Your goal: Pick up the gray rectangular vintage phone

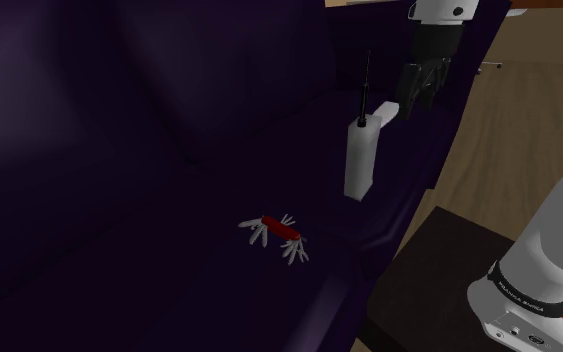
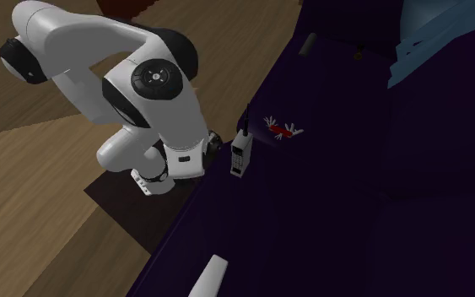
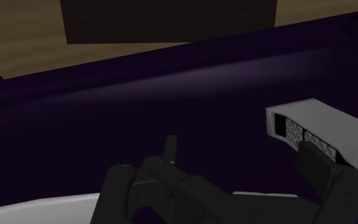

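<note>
**Fingers spread, phone off to one side**

You've got the gripper (image 1: pixel 421 92) hanging over the front edge of the dark purple sofa (image 1: pixel 119 200), right by the aerial end of the phone (image 1: pixel 359 160). The phone is a pale gray slab with a thin black aerial. It sits on the seat, close along that front edge, the side nearest the dark stand (image 1: pixel 439 270).

Look down the wrist view now. Your fingers (image 3: pixel 320 168) stand well apart, and nothing is clasped between them. One finger crosses in front of the phone's keypad face. The rest of the casing runs off to the outside of that finger, not into the gap. Whether the finger touches the casing, I cannot tell.

Further in on the seat there's a red pocket knife (image 1: pixel 277 232) with its pale blades fanned out. It is near the phone but clear of it.

In the second exterior view your white arm (image 2: pixel 155 84) bends low over the wooden floor (image 2: pixel 41 245) beside the sofa. Its hand is tucked in at the seat's front edge, and the phone is just beside it.
</note>
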Motion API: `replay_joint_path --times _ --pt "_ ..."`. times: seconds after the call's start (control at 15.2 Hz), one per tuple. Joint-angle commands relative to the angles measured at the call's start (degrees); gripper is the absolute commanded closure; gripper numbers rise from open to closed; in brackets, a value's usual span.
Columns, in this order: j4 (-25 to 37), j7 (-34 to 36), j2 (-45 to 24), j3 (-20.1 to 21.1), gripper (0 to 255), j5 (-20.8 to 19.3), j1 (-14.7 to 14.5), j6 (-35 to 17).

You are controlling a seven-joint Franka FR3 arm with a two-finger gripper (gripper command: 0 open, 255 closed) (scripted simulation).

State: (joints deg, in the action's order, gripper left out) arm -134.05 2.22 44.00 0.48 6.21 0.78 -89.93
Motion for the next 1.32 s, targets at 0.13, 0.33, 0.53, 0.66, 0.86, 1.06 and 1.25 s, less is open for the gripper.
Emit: replay_joint_path --times 0.13,0.33,0.53,0.66,0.86,1.06,1.25 --pt "0.1 3.0 1.4 2.8 0 1.3 -0.7 -1.7" --pt "0.6 7.5 2.9 7.1 0 3.0 -1.5 -4.5" --pt "1.6 12.1 3.9 11.6 0 4.2 -2.0 -7.3" --pt "2.6 15.1 4.2 14.7 0 4.7 -2.2 -9.2" --pt "1.1 16.1 4.8 16.0 0 5.1 -2.3 -11.2" --pt "-1.7 16.0 5.5 16.3 0 5.5 -2.6 -13.2" --pt "-4.0 15.9 6.1 16.6 0 5.8 -2.8 -15.0"
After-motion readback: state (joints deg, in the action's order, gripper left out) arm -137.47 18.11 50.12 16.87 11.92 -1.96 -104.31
